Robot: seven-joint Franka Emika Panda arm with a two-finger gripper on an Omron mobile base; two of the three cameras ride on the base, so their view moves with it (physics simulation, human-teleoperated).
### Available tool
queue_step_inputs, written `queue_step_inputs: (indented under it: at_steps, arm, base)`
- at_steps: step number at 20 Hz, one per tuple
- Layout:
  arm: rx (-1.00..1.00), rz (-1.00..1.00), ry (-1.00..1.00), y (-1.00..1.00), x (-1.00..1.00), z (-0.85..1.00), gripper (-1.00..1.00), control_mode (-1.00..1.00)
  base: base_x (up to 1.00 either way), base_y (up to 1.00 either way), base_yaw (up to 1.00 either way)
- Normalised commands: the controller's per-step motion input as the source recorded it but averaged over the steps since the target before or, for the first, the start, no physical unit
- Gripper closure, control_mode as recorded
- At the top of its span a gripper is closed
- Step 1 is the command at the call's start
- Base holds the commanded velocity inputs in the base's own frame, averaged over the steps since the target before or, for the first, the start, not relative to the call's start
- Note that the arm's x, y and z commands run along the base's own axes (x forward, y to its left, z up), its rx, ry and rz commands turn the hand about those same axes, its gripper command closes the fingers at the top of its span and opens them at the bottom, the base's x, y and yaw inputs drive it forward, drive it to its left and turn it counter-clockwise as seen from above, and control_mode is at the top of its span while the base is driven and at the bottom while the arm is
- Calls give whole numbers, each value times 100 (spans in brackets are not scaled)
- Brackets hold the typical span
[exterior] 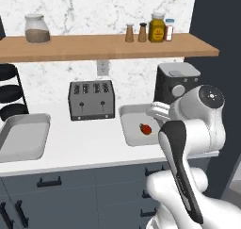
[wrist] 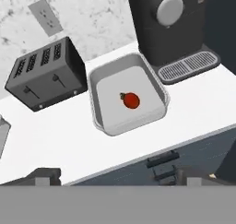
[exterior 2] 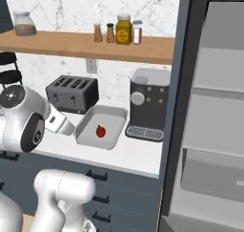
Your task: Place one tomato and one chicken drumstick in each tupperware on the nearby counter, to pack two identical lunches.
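You have one tomato (wrist: 131,100) (glossy red, dark stem) lying mid-frame in the tupperware (wrist: 103,75); the gripper (wrist: 115,174) hangs back over the counter (wrist: 55,144) edge at the frame's bottom, fingers (wrist: 46,173) spread wide, holding nothing; toaster (wrist: 44,75) upper left, coffee machine (wrist: 168,22) upper right; bare counter lies lower left.

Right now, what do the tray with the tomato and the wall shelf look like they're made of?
Tray: probably plastic, though brushed metal is possible; light grey, matte, with rounded flared rims. Wall shelf: wood by its look, a warm brown slab with a smooth, dull face.
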Motion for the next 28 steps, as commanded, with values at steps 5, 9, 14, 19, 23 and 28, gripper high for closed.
queue_step_inputs:
  at_steps: [5, 9, 14, 19, 23, 28]
  arm:
    - [0, 0, 0, 0, 0, 0, -100, 100]
    - [0, 0, 0, 0, 0, 0, -100, 100]
    - [0, 0, 0, 0, 0, 0, -100, 100]
    - [0, 0, 0, 0, 0, 0, -100, 100]
    - [0, 0, 0, 0, 0, 0, -100, 100]
    - [0, 0, 0, 0, 0, 0, -100, 100]
  base:
    - [-100, -24, -6]
    - [-100, -96, -16]
    - [-54, -100, -25]
    - [24, -100, -20]
    - [100, -94, 0]
    - [100, -43, 1]
